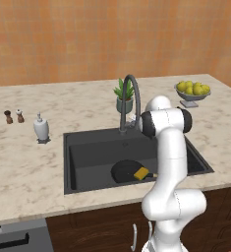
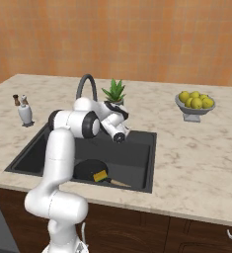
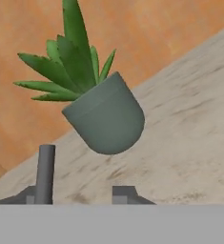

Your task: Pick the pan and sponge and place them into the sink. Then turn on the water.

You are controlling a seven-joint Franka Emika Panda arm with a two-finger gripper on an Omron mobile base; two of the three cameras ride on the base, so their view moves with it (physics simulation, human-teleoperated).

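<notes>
Since the pan (image 1: 127, 171) already lies on the floor of the sink (image 1: 87, 162), toward its front right, with the sponge (image 1: 141, 173) resting on the pan's right edge where the handle leaves it, you can count both placements as done. In the right base view you see the same pair: the yellow block on the black pan near the front wall of the basin.

What you have left, as I judge it, is the water. Farther back, your gripper (image 2: 121, 132) hangs over the rear of the basin, just to the right of the faucet (image 1: 129, 101). Through the hand view, two dark finger tips (image 3: 125, 194) stand apart with bare counter between them, gripping nothing. A dark upright rod (image 3: 45, 172) rises by the left tip, likely the faucet's stem or lever; you cannot tell which. Behind it sits the potted plant (image 3: 104, 114), and no stream shows from the spout.
</notes>
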